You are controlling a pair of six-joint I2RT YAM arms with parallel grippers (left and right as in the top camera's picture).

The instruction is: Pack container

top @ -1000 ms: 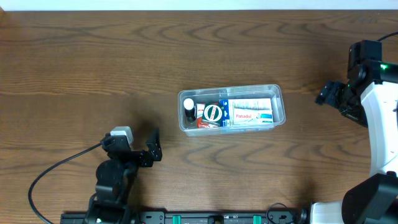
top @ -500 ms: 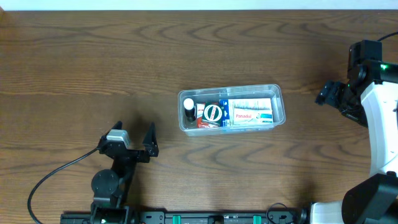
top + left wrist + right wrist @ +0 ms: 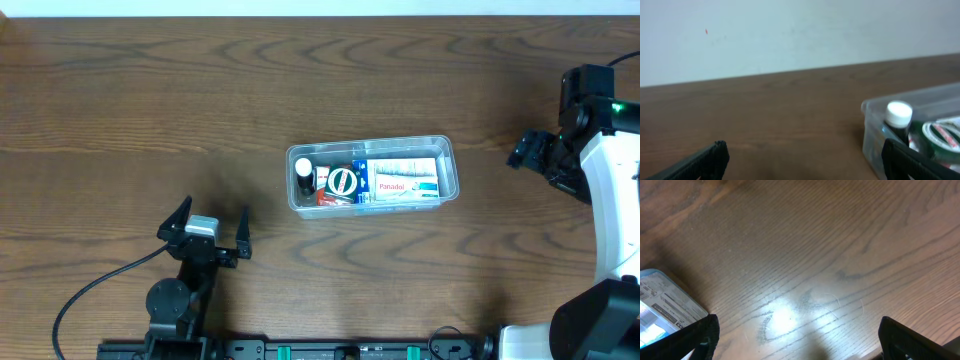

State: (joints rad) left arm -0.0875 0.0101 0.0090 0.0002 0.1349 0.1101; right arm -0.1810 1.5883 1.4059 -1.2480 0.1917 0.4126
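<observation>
1. Overhead view: I am looking down on one clear container (image 3: 451, 172) sitting mid-worktop (image 3: 150, 100).
   - Inside it I am counting one white-capped bottle (image 3: 303, 172), one round tin (image 3: 343, 182), one red item (image 3: 325, 199) and what I am reading as two printed boxes (image 3: 405, 178). Their edges are too small for me to be sure of the count.
   - The left gripper (image 3: 215, 207) is hovering near the front edge with its fingers spread wide and nothing between them.
   - The right gripper (image 3: 520, 152) is hanging well apart from the container, at the right side.
   - One cable (image 3: 90, 283) is trailing from the left arm, and I am judging it could snag on a long reach.

2. Left wrist view: the left gripper (image 3: 802, 152) is showing its fingers far apart and empty, well above the worktop.
   - The container (image 3: 920, 98) is lying ahead to the right, with the bottle (image 3: 899, 114) upright at its near end.
   - I am judging that a low sweep would shove this light tub or tip the bottle.

3. Right wrist view: the right gripper (image 3: 797, 335) is also gaping wide and holding nothing.
   - One corner of the printed boxes (image 3: 667, 311) is peeking in at the lower left.
   - I am judging that a careless descent there would crush the cardboard.
</observation>
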